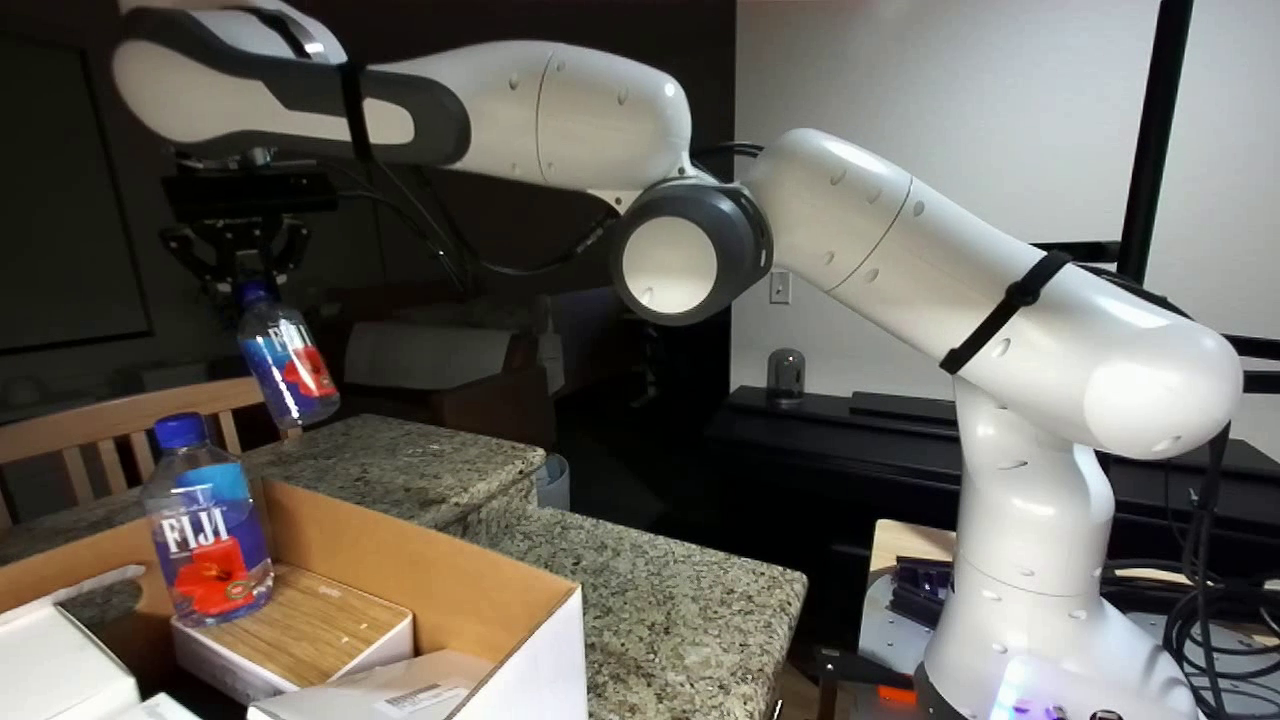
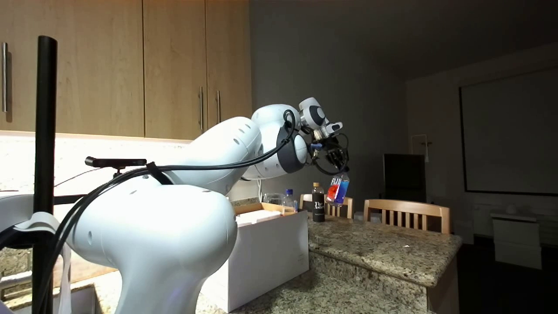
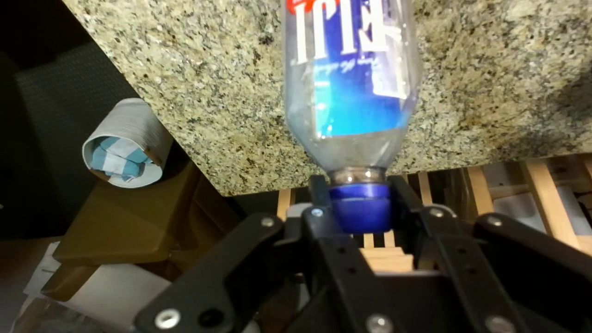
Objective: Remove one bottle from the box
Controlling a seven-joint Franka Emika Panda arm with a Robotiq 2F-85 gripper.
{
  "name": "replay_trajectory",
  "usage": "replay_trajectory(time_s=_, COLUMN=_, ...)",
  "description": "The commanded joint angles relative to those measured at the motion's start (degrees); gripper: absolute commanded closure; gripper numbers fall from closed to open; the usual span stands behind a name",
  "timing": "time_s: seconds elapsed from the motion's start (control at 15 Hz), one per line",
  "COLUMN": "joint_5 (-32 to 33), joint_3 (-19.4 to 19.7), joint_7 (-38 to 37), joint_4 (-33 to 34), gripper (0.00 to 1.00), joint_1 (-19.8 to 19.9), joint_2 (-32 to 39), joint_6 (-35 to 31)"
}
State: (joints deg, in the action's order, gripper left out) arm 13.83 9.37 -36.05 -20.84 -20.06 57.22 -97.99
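Speckled granite bench point(image 1: 640, 620), stepped. Nearest in an exterior view, by the step edge: cardboard box point(image 1: 420, 545), brown inside, white outside, w/ 2nd FIJI btl point(image 1: 207, 530) upright in it. Beyond, nr bench's chair-side edge, your gripper point(image 3: 360, 194) is clamped on blue cap point(image 3: 361, 215); clear plastic btl point(image 3: 354, 88) hangs tilted below, outside box. Slatted wood chair point(image 1: 110, 419) behind.

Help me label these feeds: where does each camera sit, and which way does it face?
In an exterior view: near the box, facing the arm side-on; base to gripper shows.
In an exterior view: just behind the shoulder, looking along the arm toward the raised counter; shoulder to gripper shows.
In the wrist view: behind the fingers, looking down at the held bottle; only the gripper shows.
Both exterior views share the arm, box and held bottle.
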Motion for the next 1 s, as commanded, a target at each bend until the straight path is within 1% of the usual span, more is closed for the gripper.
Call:
replay_trajectory(time_s=0.0, joint_5=-0.26, joint_3=0.48, joint_7=-1.36, joint_4=0.00, gripper=0.85, joint_1=1.62, joint_2=0.95, joint_6=0.05)
replay_trajectory(time_s=0.33, joint_5=1.15, joint_3=2.73, joint_7=-6.57, joint_4=0.01, gripper=0.85, joint_1=2.28, joint_2=3.21, joint_6=-3.89)
replay_trajectory(time_s=0.67, joint_5=8.47, joint_3=9.15, joint_7=-11.55, joint_4=0.01, gripper=0.86, joint_1=0.39, joint_2=6.12, joint_6=-13.58)
replay_trajectory(time_s=0.73, joint_5=6.03, joint_3=6.77, joint_7=-8.76, joint_4=0.01, gripper=0.65, joint_1=1.27, joint_2=5.52, joint_6=-10.96)
replay_trajectory(time_s=0.93, joint_5=7.39, joint_3=8.27, joint_7=-9.89, joint_4=0.02, gripper=0.65, joint_1=0.68, joint_2=6.24, joint_6=-12.71)
